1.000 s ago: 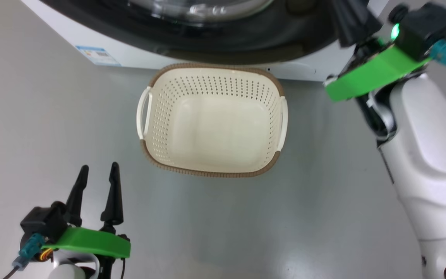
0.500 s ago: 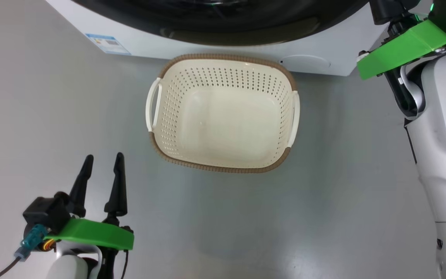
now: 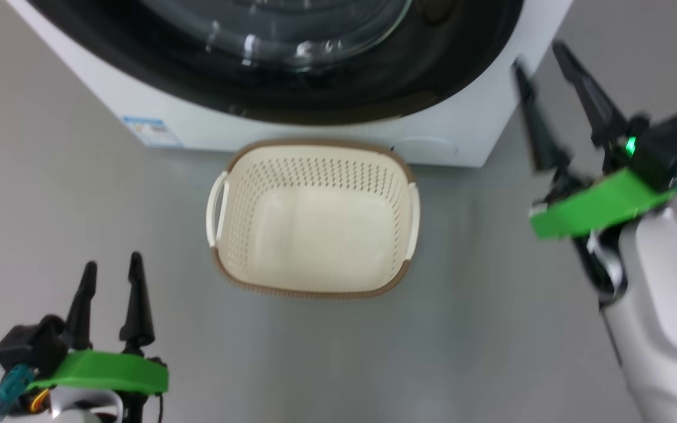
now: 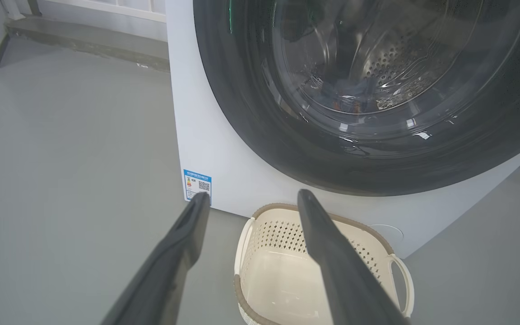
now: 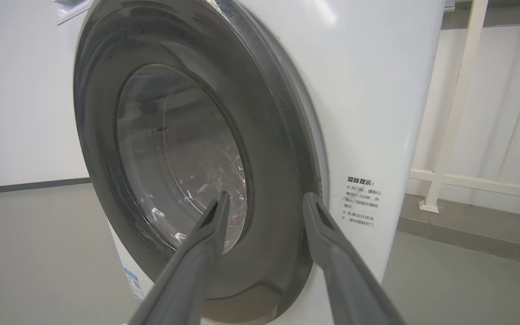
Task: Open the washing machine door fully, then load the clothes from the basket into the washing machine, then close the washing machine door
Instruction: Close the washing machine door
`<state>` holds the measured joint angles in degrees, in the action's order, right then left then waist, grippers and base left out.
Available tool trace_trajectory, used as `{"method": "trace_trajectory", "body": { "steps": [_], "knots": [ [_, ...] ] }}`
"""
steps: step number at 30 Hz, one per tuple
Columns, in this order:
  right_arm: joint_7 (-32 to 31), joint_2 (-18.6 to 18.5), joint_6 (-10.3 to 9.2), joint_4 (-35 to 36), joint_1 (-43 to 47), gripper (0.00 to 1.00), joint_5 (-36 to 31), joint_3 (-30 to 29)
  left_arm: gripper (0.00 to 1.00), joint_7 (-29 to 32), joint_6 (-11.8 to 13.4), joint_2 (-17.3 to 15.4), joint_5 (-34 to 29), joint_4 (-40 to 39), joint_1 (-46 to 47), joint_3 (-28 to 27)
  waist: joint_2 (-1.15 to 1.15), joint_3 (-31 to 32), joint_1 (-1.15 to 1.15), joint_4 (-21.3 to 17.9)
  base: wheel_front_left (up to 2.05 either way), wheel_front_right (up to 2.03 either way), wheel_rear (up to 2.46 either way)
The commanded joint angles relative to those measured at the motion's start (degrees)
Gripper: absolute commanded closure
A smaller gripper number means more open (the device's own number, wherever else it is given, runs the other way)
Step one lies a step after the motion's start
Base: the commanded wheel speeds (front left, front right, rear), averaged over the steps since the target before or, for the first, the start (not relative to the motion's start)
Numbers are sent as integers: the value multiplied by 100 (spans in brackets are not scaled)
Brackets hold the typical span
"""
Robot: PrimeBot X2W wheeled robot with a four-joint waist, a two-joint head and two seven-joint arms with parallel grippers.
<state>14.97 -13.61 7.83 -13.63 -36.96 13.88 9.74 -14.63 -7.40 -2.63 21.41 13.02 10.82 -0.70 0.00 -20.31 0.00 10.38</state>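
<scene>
The washing machine [image 3: 462, 129] [image 4: 206, 135] [image 5: 368, 90] stands ahead with the washing machine door [image 3: 432, 76] [image 4: 251, 113] [image 5: 269, 135] lying flush against its front. Behind the glass, a bit of the clothes [image 4: 348, 97] shows as blue and orange fabric in the drum. The basket [image 3: 309, 292] [image 4: 260, 212] sits empty on the floor just in front of the machine. My right gripper [image 3: 541, 61] [image 5: 266, 198] is open, holding nothing, off the machine's right front corner and pointing at the door's rim. My left gripper [image 3: 111, 263] [image 4: 253, 195] is open and empty, low at the left, short of the basket.
Grey floor surrounds the basket except on the machine's side. A blue label [image 3: 144, 130] [image 4: 197, 183] marks the machine's lower left front. A white railing [image 5: 449, 135] on a raised ledge stands to the right of the machine, and a white wall rises at its other side.
The right gripper, shut a second ago up by the door's edge, has drawn back and opened. The head view has shifted. The left gripper stays open.
</scene>
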Motion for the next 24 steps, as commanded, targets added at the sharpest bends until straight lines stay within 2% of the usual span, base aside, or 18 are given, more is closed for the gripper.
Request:
{"method": "trace_trajectory", "body": {
  "steps": [1,10,14,24],
  "knots": [
    [3,115,-34,329,424,0,35,119,0,-37,-9,-107,-98,-79,-124,-314,0,571,0,-411,0,0,0],
    [3,344,-34,927,2300,0,53,-143,0,-37,-9,-78,-389,-92,-710,-842,0,1476,0,-917,0,0,0],
    [3,427,-34,1049,2937,0,-7,-311,0,-37,-9,-86,-278,-160,-954,-680,0,1728,0,-1035,0,0,0],
    [3,689,-34,1280,3873,0,-199,-563,0,-37,-9,-226,-121,65,-1253,-401,0,1958,0,-1177,0,0,0]
  ]
}}
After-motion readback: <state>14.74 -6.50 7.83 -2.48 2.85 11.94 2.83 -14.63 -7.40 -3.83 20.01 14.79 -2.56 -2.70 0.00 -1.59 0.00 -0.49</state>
